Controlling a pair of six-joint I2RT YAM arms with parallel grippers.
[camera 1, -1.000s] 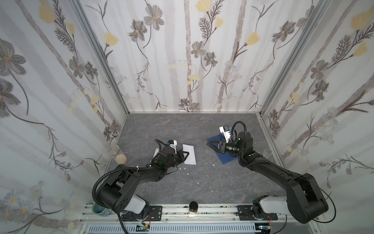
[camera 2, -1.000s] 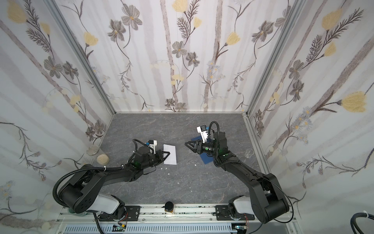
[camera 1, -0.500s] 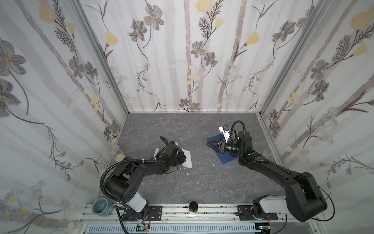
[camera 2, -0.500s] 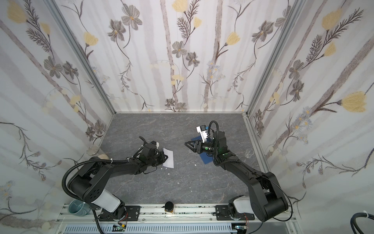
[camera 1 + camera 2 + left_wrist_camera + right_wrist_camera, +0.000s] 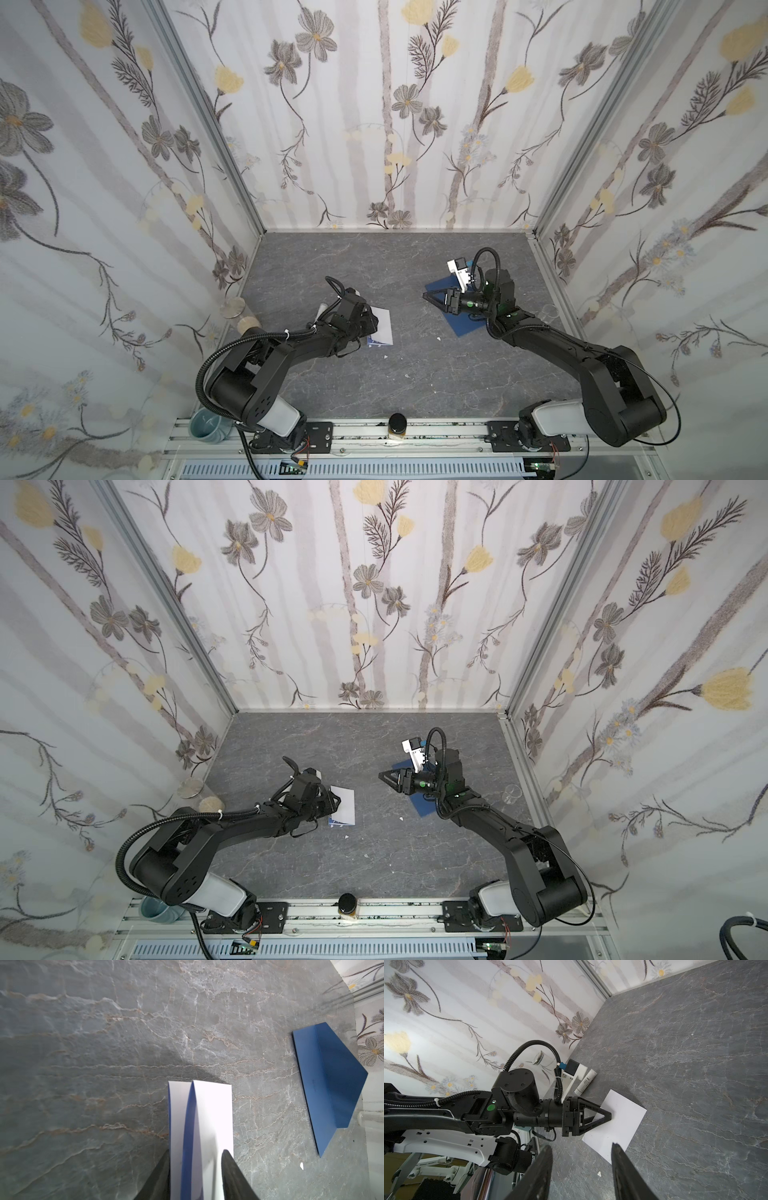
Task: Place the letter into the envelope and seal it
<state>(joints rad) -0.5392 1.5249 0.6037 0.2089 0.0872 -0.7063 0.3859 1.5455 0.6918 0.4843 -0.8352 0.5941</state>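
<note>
Jaws of left gripper (image 5: 196,1151) stand partway apart, straddling the folded letter (image 5: 212,1109), no pinch evident; right gripper (image 5: 581,1145) half open, empty, hovering. Dark blue envelope (image 5: 462,326) lies under its wrist, well apart from letter.

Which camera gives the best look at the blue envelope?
The left wrist view: the envelope lies whole and uncovered, pointed flap showing. In both top views the right arm hides its middle. The right wrist view misses it.
</note>
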